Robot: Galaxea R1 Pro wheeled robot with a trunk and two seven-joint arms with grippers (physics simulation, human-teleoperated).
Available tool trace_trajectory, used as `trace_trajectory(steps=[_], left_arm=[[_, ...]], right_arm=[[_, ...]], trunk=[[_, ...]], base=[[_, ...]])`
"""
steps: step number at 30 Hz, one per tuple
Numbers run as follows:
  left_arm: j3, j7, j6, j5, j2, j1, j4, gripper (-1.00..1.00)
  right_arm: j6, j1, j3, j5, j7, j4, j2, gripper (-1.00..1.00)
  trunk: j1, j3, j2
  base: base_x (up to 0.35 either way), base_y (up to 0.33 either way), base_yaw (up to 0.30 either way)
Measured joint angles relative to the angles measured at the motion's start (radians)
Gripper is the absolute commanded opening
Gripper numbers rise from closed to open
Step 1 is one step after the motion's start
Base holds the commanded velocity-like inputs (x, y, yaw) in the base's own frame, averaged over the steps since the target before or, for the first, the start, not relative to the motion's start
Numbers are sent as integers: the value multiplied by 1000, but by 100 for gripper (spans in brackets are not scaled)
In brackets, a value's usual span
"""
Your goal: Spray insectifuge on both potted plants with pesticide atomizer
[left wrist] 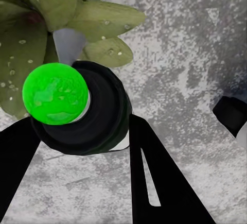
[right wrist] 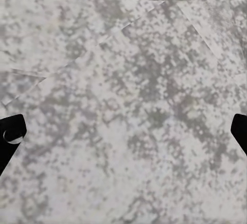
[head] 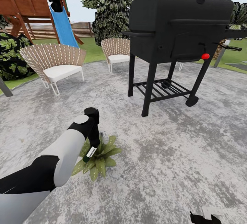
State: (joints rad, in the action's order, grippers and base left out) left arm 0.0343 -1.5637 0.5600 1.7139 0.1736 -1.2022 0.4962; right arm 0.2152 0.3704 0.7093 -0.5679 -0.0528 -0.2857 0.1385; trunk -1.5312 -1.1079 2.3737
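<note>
My left gripper is shut on the pesticide atomizer, a slim dark bottle with a white label, held tilted just above a potted plant on the grey stone patio. In the left wrist view the atomizer sits between the two black fingers, its bright green end facing the camera. The plant's leaves beyond it carry small droplets. The second potted plant is out of view. My right gripper hangs open over bare stone, and its tip shows at the head view's lower edge.
A black barbecue grill on legs stands ahead to the right. Two wicker chairs stand at the patio's far edge. Behind them are a wooden playset with a blue slide, a dark bush and the fence.
</note>
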Motion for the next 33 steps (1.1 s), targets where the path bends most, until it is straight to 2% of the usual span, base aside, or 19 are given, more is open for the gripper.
trace_trajectory(steps=[11, 21, 26, 33], left_arm=[[-1, 0, 0, 0, 0, 2, 0, -100], [-2, 0, -1, 2, 0, 11, -2, -100], [-2, 0, -2, 1, 0, 12, -1, -100], [-6, 0, -4, 7, -4, 13, 0, -100]], right_arm=[[0, 0, 2, 1, 1, 0, 0, 100], [0, 0, 2, 1, 1, 0, 0, 100], [-1, 0, 2, 2, 2, -1, 0, 100], [0, 0, 2, 1, 1, 0, 0, 100]], trunk=[[0, 6, 0], [0, 7, 0], [0, 7, 0], [0, 7, 0]], base=[[0, 0, -231], [0, -2, -9], [-6, -179, 0], [-196, -114, 0]])
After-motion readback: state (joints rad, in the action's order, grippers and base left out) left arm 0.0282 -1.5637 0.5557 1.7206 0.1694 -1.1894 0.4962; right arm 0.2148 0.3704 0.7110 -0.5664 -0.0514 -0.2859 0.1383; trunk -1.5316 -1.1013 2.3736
